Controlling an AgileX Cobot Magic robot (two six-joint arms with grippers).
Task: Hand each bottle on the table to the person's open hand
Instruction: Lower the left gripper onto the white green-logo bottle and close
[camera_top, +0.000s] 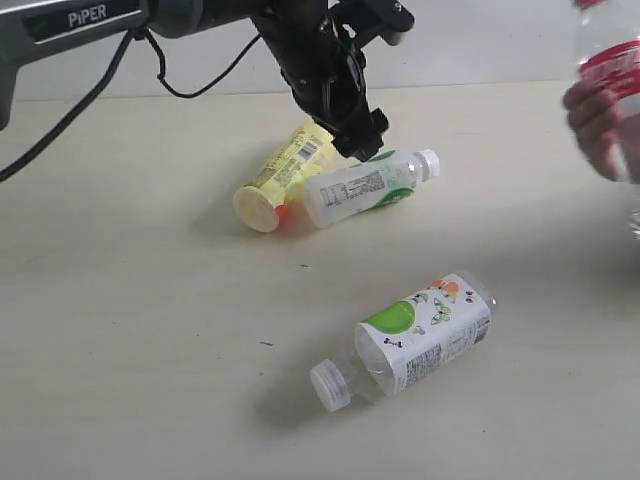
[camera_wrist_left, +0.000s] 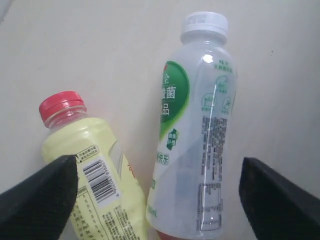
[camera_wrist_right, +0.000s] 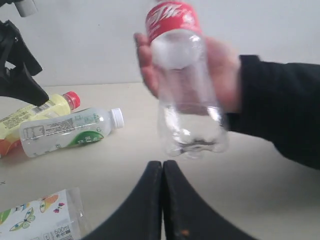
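Observation:
On the cream table (camera_top: 150, 330) a yellow bottle (camera_top: 280, 172) with a red cap lies against a white-capped bottle (camera_top: 365, 187) with a white-green label. My left gripper (camera_top: 358, 135) hovers open just above the pair. In the left wrist view its fingers (camera_wrist_left: 37, 200) straddle both the yellow bottle (camera_wrist_left: 92, 170) and the white-capped bottle (camera_wrist_left: 197, 125). A second white-capped bottle (camera_top: 415, 335) lies apart, nearer the front. The person's hand (camera_wrist_right: 225, 75) holds the clear red-labelled bottle (camera_wrist_right: 182, 80) off the table. My right gripper (camera_wrist_right: 162, 164) is shut and empty below that bottle.
The person's dark sleeve (camera_wrist_right: 280, 110) reaches in from the right side. A black cable (camera_top: 120, 70) hangs from the left arm over the back of the table. A pale wall (camera_top: 500, 40) stands behind the table.

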